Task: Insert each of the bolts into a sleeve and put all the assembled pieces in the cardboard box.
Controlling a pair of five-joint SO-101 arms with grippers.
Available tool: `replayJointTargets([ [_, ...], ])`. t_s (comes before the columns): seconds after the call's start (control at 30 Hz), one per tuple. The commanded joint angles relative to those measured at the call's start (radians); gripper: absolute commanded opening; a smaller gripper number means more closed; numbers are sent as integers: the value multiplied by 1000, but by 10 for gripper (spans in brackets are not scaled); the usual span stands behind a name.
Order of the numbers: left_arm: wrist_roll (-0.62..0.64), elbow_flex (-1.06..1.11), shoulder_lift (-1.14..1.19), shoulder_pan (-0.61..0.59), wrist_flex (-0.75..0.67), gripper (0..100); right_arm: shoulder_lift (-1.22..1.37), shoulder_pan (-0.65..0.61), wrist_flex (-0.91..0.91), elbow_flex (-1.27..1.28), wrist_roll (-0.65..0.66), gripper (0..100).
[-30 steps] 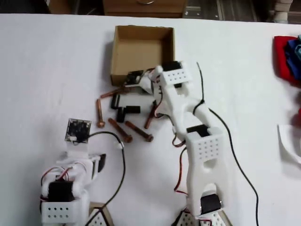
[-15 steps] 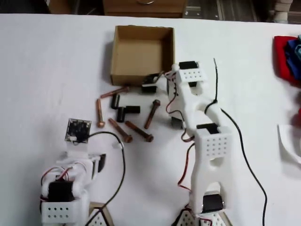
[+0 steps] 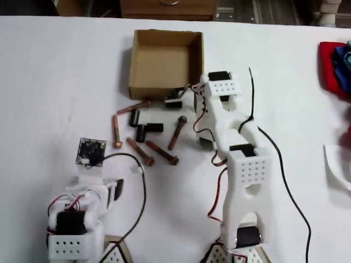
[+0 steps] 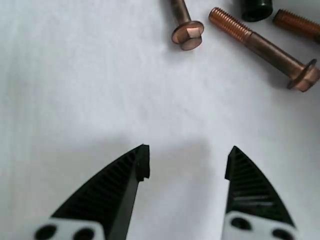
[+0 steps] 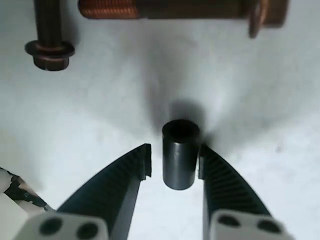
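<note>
Bolts (image 4: 185, 27) are cut off at the edges; the right gripper (image 5: 174, 152), open around a sleeve (image 5: 180, 165), moved there and then held still, and the open left gripper (image 4: 187, 152) has stayed still.

We see a sleeve (image 4: 256, 8) and a bolt (image 4: 186, 31) cut by the left wrist view's edge; the right wrist view crops a second bolt (image 5: 48, 25).

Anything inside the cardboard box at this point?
The cardboard box has a bare floor wherever it can be seen, with nothing lying in it. A thin strip of floor just behind its near wall is hidden from the high view.
</note>
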Motion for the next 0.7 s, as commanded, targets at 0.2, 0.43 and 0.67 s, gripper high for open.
replayJointTargets([
  [0.2, -3, 21, -25, -11, 6, 260, 18, 31, -7, -5, -3, 193],
  [0.43, -3, 21, -25, -11, 6, 260, 91, 42, -38, -23, -8, 193],
  [0.67, -3, 21, -25, -11, 6, 260, 97, 44, -35, -35, -9, 191],
])
